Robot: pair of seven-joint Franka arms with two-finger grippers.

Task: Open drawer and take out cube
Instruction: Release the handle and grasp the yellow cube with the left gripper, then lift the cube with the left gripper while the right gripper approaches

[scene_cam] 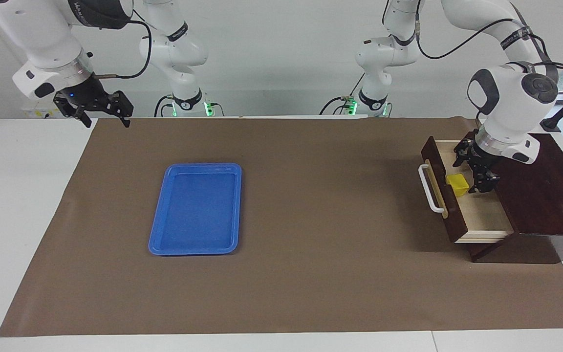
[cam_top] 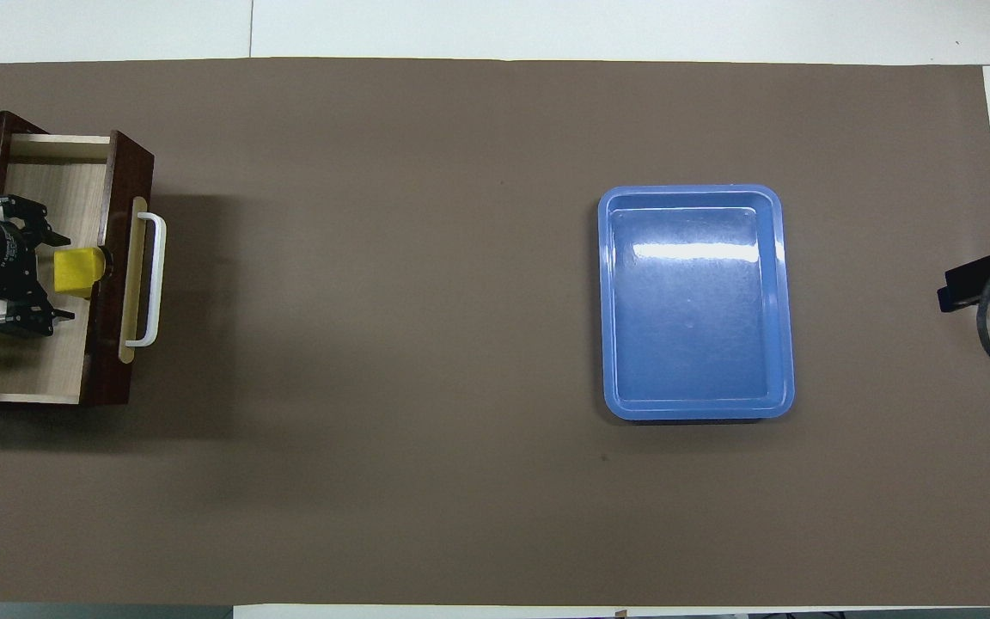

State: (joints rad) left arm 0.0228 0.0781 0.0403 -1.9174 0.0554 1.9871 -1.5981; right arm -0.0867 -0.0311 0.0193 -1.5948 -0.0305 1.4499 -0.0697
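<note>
Surface: brown mat (scene_cam: 281, 274) over white table; blue tray (scene_cam: 196, 209) toward right arm's end.
Facing, drawer (scene_cam: 477, 215): pulled open, at left arm's end, white handle (scene_cam: 428, 188) facing the tray.
Facing, cube (scene_cam: 457, 185): on drawer floor, touching the front panel's inner face.
Facing, left gripper (scene_cam: 479, 171): down inside drawer, fingers spread, holding nothing; cube just beside it, on the handle side.
Facing, right gripper (scene_cam: 98, 108): waiting over table edge, open, empty.
Overhead, left gripper (cam_top: 41, 275): one finger either side of cube's line, cube (cam_top: 76, 272) just ahead of tips.
Overhead, axis: cube has no long axis; faces square to drawer walls.
Judgement: short advance toward front panel, then close.
</note>
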